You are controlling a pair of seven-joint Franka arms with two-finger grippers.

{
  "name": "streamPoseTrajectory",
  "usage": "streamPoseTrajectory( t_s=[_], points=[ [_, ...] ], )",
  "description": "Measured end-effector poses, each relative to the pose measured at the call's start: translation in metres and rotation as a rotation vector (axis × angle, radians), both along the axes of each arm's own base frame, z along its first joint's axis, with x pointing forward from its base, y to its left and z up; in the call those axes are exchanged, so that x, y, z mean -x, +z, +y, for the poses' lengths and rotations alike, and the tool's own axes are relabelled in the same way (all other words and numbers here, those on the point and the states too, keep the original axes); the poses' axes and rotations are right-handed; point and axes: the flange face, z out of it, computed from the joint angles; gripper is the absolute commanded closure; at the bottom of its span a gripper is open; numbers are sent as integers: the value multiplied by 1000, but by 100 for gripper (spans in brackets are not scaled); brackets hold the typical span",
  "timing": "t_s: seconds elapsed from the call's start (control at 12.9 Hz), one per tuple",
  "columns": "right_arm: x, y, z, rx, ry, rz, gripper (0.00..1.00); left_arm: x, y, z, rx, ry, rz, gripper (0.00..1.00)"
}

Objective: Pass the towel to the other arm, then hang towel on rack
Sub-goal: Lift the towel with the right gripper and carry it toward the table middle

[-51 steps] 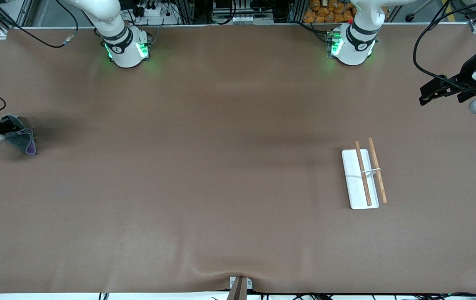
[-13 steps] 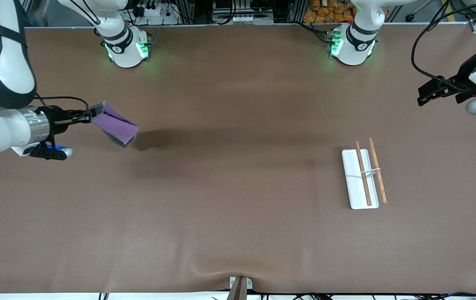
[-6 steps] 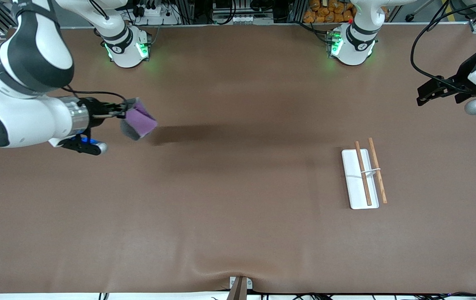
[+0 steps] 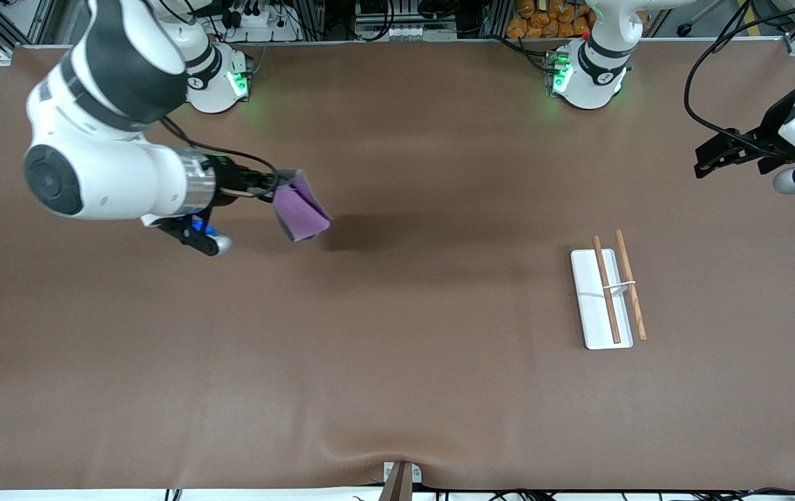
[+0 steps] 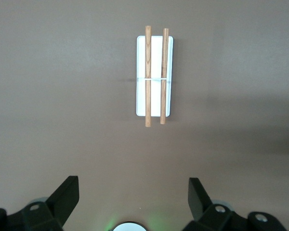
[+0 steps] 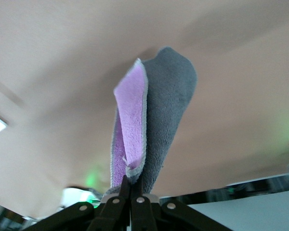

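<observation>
My right gripper is shut on the towel, a small cloth with purple and grey sides, and holds it in the air over the table toward the right arm's end. In the right wrist view the towel hangs folded from the closed fingers. The rack, a white base with two brown rods, lies on the table toward the left arm's end; it also shows in the left wrist view. My left gripper is open and empty, up in the air at the left arm's end, apart from the rack.
The two arm bases stand along the table's edge farthest from the front camera. A small bracket sits at the table's nearest edge. Brown table cloth spreads between towel and rack.
My right arm lifted the towel off the table at its end and carried it toward the middle of the table. The left arm has barely moved.
</observation>
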Motion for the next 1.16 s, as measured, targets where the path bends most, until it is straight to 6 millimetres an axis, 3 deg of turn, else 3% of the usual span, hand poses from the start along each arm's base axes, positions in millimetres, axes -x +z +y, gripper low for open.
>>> streamPoseTrajectory(
  t_s=[0.46, 0.85, 1.16],
  points=[
    [10, -9, 95, 0, -272, -17, 100, -11, -14, -17, 4, -26, -3, 0],
    [1, -17, 138, -54, -573, 48, 100, -24, -29, -31, 6, 26, -17, 0],
    [-4, -26, 192, -133, -836, 54, 100, -38, -49, -63, 27, 113, -23, 0]
  ],
)
